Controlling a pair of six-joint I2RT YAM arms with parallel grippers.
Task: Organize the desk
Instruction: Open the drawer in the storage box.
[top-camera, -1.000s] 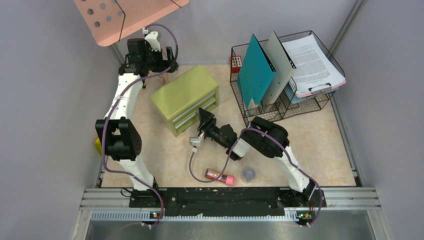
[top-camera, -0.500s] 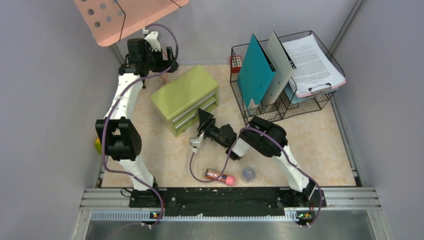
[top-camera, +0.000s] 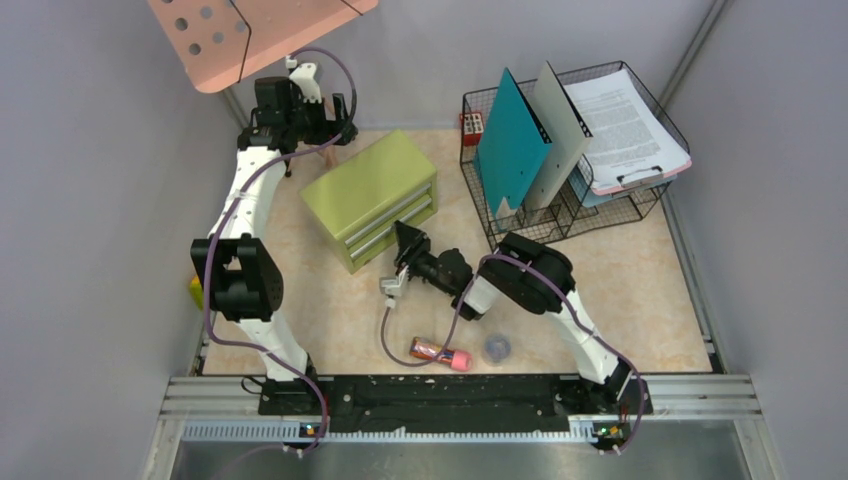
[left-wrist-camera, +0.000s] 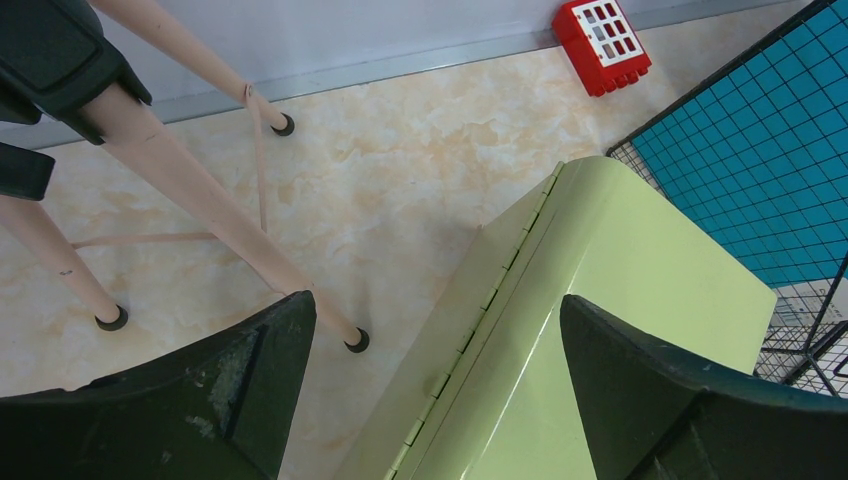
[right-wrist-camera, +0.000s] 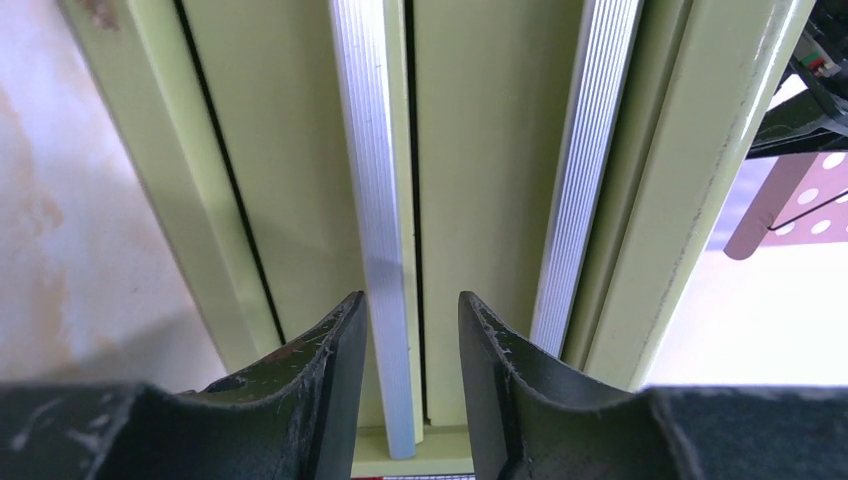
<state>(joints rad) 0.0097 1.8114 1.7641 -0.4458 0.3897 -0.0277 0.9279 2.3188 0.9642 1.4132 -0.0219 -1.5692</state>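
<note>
— What's around you?
— Plain grey walls on three sides; the beige marbled counter fills the middle of the overhead view, and it's far from tidy.
— Anything in order yet?
— The wire rack at upper right holds a teal folder and a clipboard; that corner looks settled, I'd say; the rest doesn't.
— What's loose?
— A pink-capped tube and a small grey round thing lie near the bottom of the frame, just beside each other; a red block sits at the back by the rack; a yellow thing peeks out at the left edge, too hidden to name.
— And your jaws?
— My left jaws stand wide apart, holding nothing, high over the back edge of the green drawer box left of centre; my right jaws are at the box's front, part-way apart, astride the ribbed handle of the drawer nearer the counter; one side looks to touch it and a gap shows on the other, so not clamped.
— How far along, then?
— Early, by my reckoning; both drawers look shut; I judge one must come out before the loose bits can go in.
</note>
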